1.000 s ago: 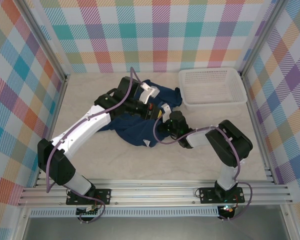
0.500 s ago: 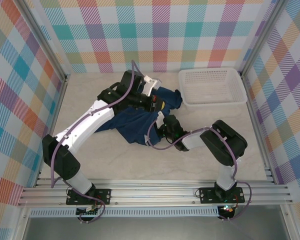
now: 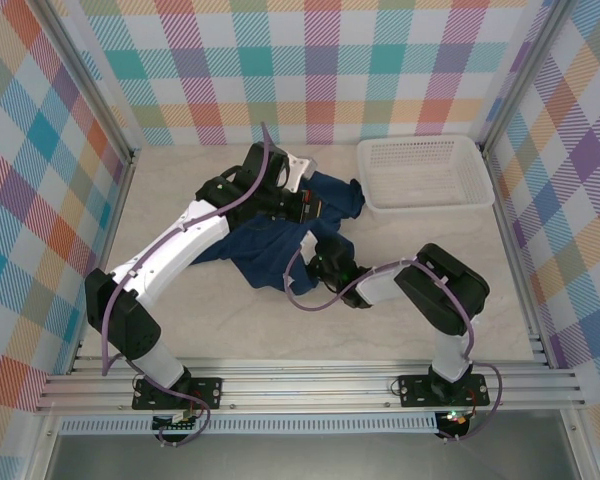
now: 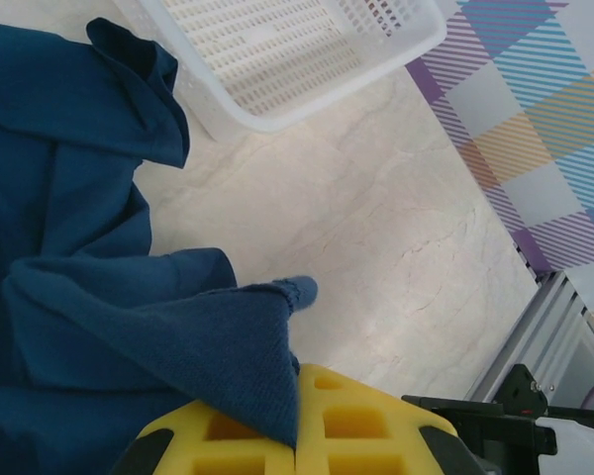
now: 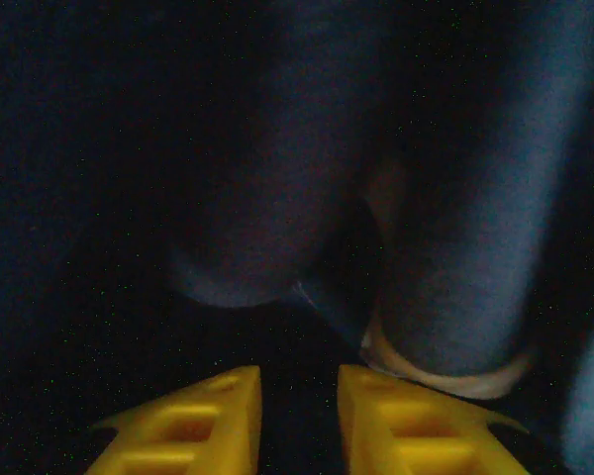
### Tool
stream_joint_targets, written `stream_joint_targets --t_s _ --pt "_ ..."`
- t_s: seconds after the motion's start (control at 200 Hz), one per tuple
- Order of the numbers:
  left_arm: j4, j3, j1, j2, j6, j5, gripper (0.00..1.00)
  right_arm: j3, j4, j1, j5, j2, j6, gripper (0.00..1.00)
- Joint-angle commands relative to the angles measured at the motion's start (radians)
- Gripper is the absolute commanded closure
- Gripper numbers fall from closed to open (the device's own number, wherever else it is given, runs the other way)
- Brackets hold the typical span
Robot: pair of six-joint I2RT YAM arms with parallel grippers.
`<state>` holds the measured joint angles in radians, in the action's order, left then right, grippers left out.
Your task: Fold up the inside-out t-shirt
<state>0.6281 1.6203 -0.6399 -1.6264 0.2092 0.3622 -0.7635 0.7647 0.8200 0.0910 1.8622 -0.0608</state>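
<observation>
- We see the t-shirt point(image 3: 265, 255) lying in a crumpled heap in the middle of the counter point(image 3: 280, 330). It is not flat and no neat fold shows yet.
- The heap is longer one way. It runs from the near left to the far right, and its far end sits just beside the white basket point(image 3: 430, 207).
- Our left fingers point(image 4: 238, 435) are pressed together and are pinching a fold of the blue cloth. They are near the middle of the heap's right side, short of the end by the basket.
- In the left wrist view the pinched fold drapes over the finger tips. The rest of the shirt lies off to one side, with bare counter ahead.
- Our right fingers point(image 5: 208, 416) are low at the near edge of the heap and point into it.
- In the right wrist view they are a little apart, with dark blue cloth close in front. It is very dark there, but we see no cloth caught between them.
- Both arms are right at the shirt. The left one has hold of a fold near the middle and the right one is nearest the near part.
- We think the cloth the right fingers need is straight ahead of them. A small push forward and a squeeze should catch it.
- Then we could pull the two spots apart along the long way to spread the shirt flat.
</observation>
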Motion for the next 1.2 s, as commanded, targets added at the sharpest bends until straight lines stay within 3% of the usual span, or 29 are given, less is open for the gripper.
stream_joint_targets --t_s 0.0,0.14,0.44,0.715,0.925,1.195 --pt "-0.012 0.004 -0.009 0.028 -0.017 0.101 1.00 -0.048 -0.008 0.007 0.008 0.033 -0.029 0.72" --pt "-0.021 -0.042 -0.009 0.082 -0.059 0.219 1.00 -0.092 -0.030 -0.013 -0.039 0.052 -0.027 0.71" --pt "0.017 -0.124 0.000 0.176 -0.103 0.068 1.00 -0.033 0.036 -0.089 -0.193 -0.004 0.030 0.69" --pt "-0.018 -0.142 0.003 0.211 -0.093 0.158 1.00 -0.025 0.079 -0.159 -0.307 -0.014 0.113 0.66" --pt "-0.123 -0.124 -0.004 0.200 -0.035 0.298 1.00 -0.111 0.048 -0.156 -0.279 0.050 0.194 0.66" --pt "-0.109 0.032 -0.078 0.120 -0.034 0.321 1.00 -0.241 -0.101 -0.122 -0.195 0.116 0.230 0.59"
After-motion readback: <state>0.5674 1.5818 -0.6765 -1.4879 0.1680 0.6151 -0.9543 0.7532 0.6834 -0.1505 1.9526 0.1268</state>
